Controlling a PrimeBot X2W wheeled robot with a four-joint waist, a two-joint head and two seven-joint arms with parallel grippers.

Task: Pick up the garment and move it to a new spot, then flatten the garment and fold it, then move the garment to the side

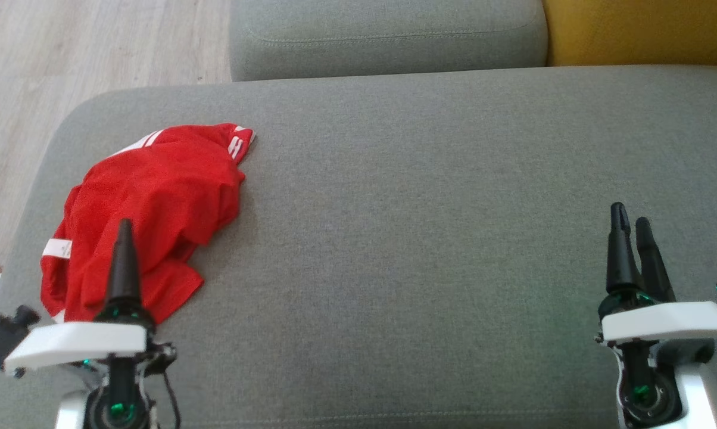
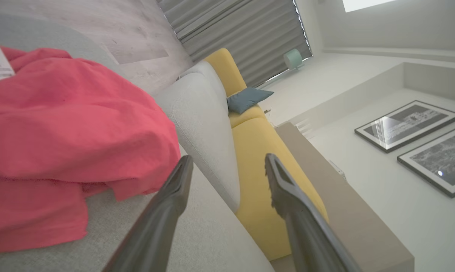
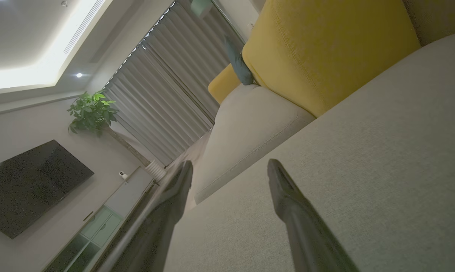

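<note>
A crumpled red garment (image 1: 150, 202) with white stripes lies on the left part of the grey sofa seat (image 1: 424, 226). My left gripper (image 1: 123, 229) hovers over the garment's near edge, open, holding nothing. In the left wrist view the garment (image 2: 61, 128) bunches up to the left of the spread fingers (image 2: 178, 185), with a white label at its top left. My right gripper (image 1: 629, 223) stands open at the lower right above bare cushion, far from the garment. The right wrist view has its fingers (image 3: 284, 189) apart over grey fabric.
A grey back cushion (image 1: 388, 36) and a yellow cushion (image 1: 638, 30) line the far side of the seat. Wooden floor (image 1: 66, 53) lies beyond the seat's rounded left end. A wide stretch of bare seat runs between the two grippers.
</note>
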